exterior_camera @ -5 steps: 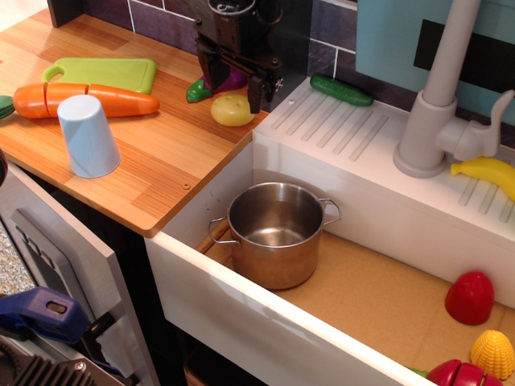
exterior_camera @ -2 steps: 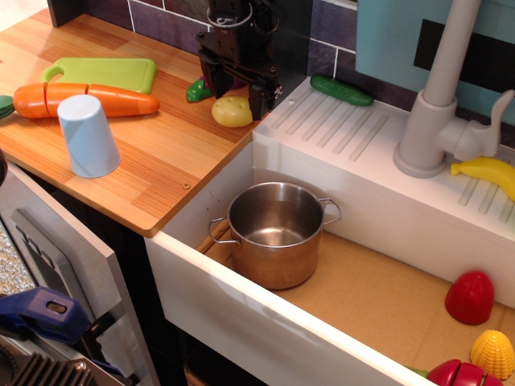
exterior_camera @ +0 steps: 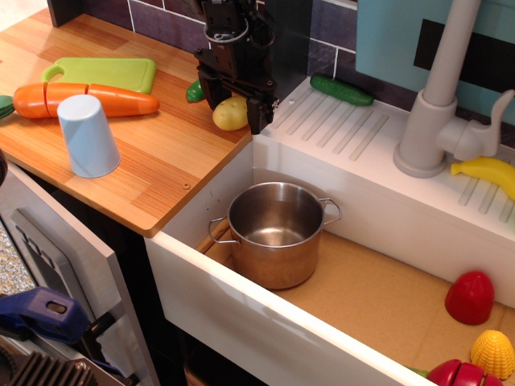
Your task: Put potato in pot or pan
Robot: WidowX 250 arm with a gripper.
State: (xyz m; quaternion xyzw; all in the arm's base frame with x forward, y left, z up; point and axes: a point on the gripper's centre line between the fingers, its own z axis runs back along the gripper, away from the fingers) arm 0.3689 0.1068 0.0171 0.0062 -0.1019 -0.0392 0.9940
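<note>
The potato [exterior_camera: 228, 114], small, rounded and pale yellow, lies on the wooden counter [exterior_camera: 161, 161] close to its right edge beside the sink. My black gripper [exterior_camera: 232, 107] reaches down from above, open, with one finger on each side of the potato; I cannot tell whether the fingers touch it. The shiny steel pot [exterior_camera: 275, 233] with two loop handles stands upright and empty in the sink basin, in front of and below the potato, a little to the right.
A pale blue upturned cup [exterior_camera: 85, 135], an orange carrot [exterior_camera: 88, 100] and a green cutting board [exterior_camera: 106, 72] lie on the counter to the left. A green cucumber [exterior_camera: 342, 90], grey faucet [exterior_camera: 438, 104] and yellow banana [exterior_camera: 487, 173] sit on the white drainboard. Red [exterior_camera: 469, 297] and yellow ridged [exterior_camera: 492, 354] toys lie in the basin.
My gripper has come down, its fingers now lower on either side of the potato. The potato looks slightly shifted; the pot has not moved.
</note>
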